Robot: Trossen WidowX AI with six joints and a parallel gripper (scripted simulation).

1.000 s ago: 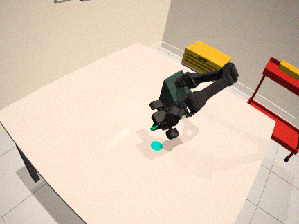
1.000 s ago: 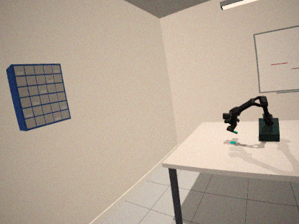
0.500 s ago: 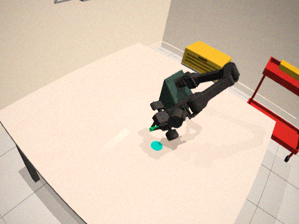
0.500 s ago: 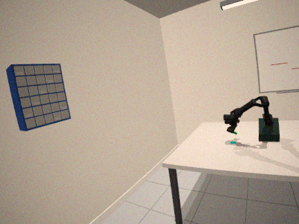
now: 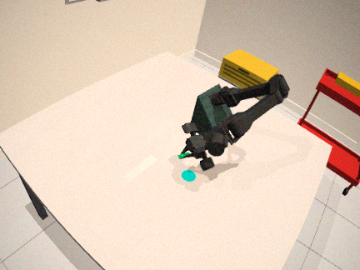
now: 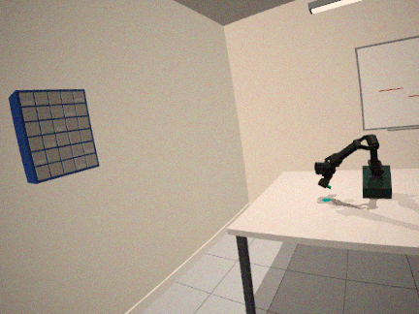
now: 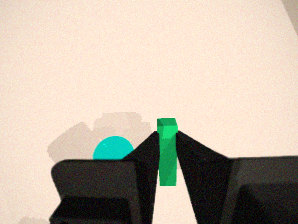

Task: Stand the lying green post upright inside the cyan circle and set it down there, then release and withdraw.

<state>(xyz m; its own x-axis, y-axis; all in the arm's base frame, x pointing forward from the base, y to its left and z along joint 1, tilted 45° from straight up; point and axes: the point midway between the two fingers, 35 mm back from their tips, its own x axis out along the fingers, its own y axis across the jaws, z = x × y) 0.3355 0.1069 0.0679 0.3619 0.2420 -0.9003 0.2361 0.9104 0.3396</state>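
Observation:
My gripper (image 5: 186, 154) (image 6: 327, 184) (image 7: 166, 135) is shut on the green post (image 5: 182, 156) (image 6: 329, 186) (image 7: 167, 152). The post sticks out from between the fingers and hangs a little above the white table (image 5: 104, 137) (image 6: 291, 213). The cyan circle (image 5: 188, 176) (image 6: 327, 200) (image 7: 112, 148) is a flat disc on the table. It lies just below and in front of the post in the top view. In the wrist view it sits left of the post, partly hidden behind the left finger.
The arm's dark green base (image 5: 210, 109) (image 6: 376, 181) stands on the table behind the gripper. A yellow crate (image 5: 247, 67) and a red cart (image 5: 339, 125) stand off the table at the right. A blue grid panel (image 6: 53, 133) hangs on the wall.

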